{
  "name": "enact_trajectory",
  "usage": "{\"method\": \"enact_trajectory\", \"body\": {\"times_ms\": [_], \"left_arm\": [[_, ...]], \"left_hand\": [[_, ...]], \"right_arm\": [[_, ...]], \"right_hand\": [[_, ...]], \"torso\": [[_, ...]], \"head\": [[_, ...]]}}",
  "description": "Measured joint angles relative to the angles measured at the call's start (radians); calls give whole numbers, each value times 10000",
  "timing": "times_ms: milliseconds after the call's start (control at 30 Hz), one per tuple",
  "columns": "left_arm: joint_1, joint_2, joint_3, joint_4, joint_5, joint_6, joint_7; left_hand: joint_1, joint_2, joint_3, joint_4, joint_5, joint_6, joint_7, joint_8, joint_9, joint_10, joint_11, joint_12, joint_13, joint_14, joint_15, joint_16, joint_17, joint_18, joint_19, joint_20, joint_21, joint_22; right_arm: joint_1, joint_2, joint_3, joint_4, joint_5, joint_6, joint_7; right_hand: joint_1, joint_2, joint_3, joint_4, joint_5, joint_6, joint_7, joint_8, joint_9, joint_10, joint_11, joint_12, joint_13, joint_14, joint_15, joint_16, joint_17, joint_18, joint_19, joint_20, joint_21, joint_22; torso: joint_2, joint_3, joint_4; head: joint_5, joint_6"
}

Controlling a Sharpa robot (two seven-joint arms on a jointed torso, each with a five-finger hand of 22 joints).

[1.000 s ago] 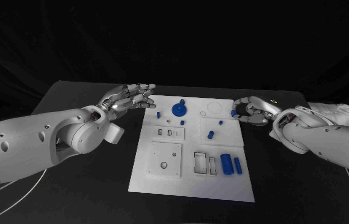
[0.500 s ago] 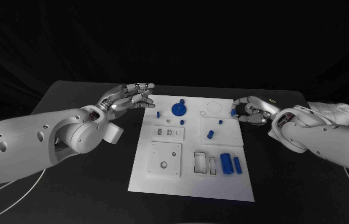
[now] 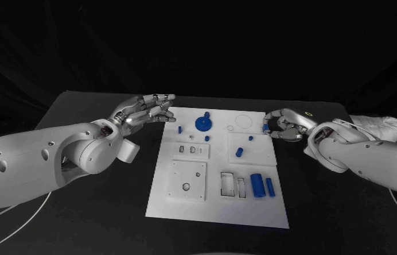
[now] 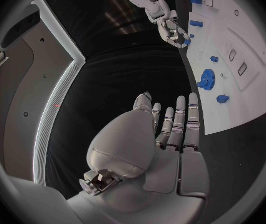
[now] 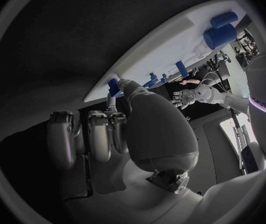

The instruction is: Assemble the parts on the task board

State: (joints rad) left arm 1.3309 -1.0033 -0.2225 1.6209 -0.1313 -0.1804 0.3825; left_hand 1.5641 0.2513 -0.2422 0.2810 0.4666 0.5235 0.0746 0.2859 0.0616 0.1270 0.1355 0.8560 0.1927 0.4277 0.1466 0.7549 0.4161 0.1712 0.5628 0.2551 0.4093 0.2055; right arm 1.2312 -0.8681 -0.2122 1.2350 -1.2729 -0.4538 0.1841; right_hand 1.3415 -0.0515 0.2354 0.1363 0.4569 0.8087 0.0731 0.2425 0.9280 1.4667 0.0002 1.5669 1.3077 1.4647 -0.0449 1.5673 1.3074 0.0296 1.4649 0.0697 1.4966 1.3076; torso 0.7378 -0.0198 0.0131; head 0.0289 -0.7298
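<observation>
Blue part (image 3: 266, 128) at the task board (image 3: 217, 206) edge, pinched in the right hand (image 3: 284, 125): lift straight, keep upright; left hand (image 3: 147, 111) spread, holding nothing.

One task board (image 3: 217, 200), about nine blue parts (image 3: 257, 185), two hands (image 3: 147, 110).

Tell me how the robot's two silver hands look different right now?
The left hand hovers beside the white task board with its fingers stretched out, holding nothing. The right hand has its fingers curled in at the board's edge, its fingertips touching a small blue part. Whether it grips that part is unclear. Both are silver hands on white arms.
</observation>
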Motion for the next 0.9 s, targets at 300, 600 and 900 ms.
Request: {"method": "enact_trajectory", "body": {"times_ms": [300,600,900], "left_arm": [[0,-33,0,10,0,0,-4],[-2,-11,-1,-7,0,0,-14],[-6,94,-2,-39,0,6,-39]], "left_hand": [[0,0,0,0,0,0,0,0,0,0,0,0,1,0,0,0,1,1,0,0,0,0],[0,0,0,0,0,0,0,0,0,0,0,0,2,0,0,0,1,1,0,0,0,0],[0,0,0,0,0,0,0,0,0,0,0,0,2,0,0,0,2,1,0,0,0,0]], "right_arm": [[-14,-26,-8,88,0,-231,46],[244,-107,-5,838,0,-410,37],[504,533,8,1496,0,-258,-142]], "right_hand": [[54,51,35,-39,-22,220,-36,113,213,0,0,0,-1,0,0,0,-1,1,0,0,0,0],[137,-3,35,-39,-26,255,0,113,268,0,0,0,-1,0,0,0,-1,1,0,0,0,-1],[147,-17,36,-41,21,252,3,110,269,0,0,0,-2,0,0,0,-1,1,0,0,0,-2]], "torso": [[0,2,-6],[-2,4,-7],[-2,1,6]], "head": [[15,-17],[49,-9],[13,-44]]}}
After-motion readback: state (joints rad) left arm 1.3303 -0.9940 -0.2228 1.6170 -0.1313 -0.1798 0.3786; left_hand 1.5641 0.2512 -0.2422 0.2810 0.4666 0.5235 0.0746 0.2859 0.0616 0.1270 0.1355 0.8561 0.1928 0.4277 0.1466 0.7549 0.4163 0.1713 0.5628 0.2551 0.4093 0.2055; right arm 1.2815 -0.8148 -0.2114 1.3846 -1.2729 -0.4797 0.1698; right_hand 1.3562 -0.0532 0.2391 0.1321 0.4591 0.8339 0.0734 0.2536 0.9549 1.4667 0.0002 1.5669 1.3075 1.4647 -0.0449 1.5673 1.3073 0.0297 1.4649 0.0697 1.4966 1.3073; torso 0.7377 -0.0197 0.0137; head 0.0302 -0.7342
